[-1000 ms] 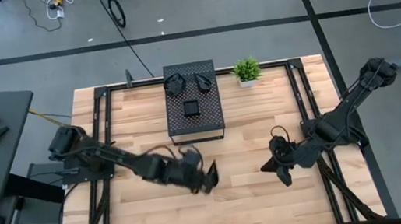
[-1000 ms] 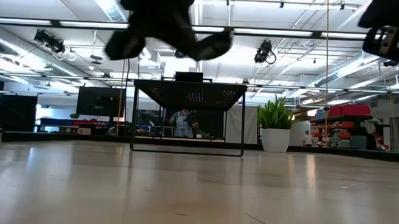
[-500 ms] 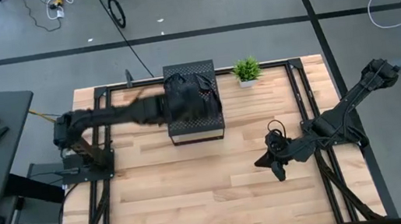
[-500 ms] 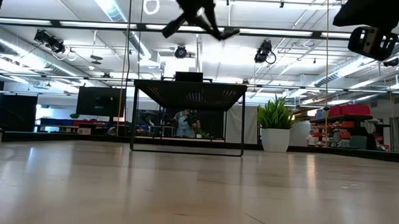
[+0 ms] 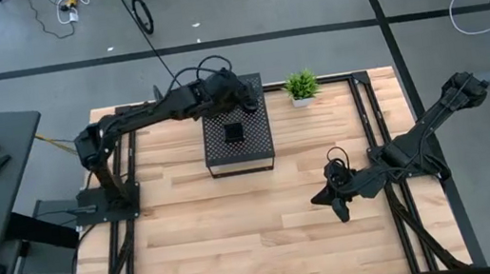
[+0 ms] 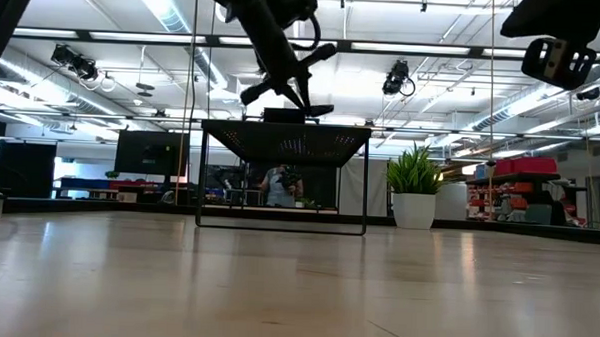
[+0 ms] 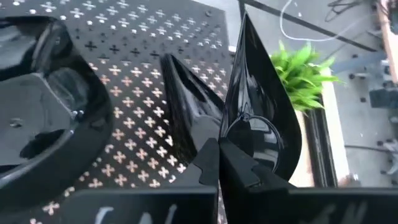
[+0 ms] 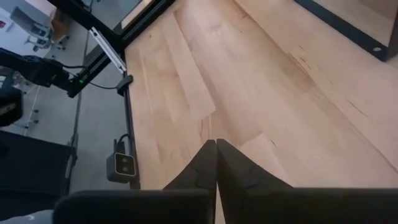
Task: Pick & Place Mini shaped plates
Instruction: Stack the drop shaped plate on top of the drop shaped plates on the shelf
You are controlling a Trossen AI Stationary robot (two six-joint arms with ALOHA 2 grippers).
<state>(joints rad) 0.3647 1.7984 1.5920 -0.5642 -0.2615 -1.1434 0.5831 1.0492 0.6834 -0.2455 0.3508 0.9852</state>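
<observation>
A teardrop plate (image 7: 258,109), glossy and black, stands on edge in the left gripper (image 7: 217,163), whose fingers are clamped together on its lower rim, its pointed tip aimed away from the wrist. This gripper hangs over the far end of the perforated box (image 5: 238,144), just above its cross-patterned top. On that top, close by the held plate, lie a second pointed plate (image 7: 186,102) and a rounded plate (image 7: 50,106); from above, a small square plate (image 5: 235,133) sits near the box's middle. The potted plant (image 5: 300,86) stands just beside the box's far right corner. The right gripper (image 5: 338,197) waits with fingers pressed together and empty above the bare wooden table (image 5: 239,234), well apart from the box.
</observation>
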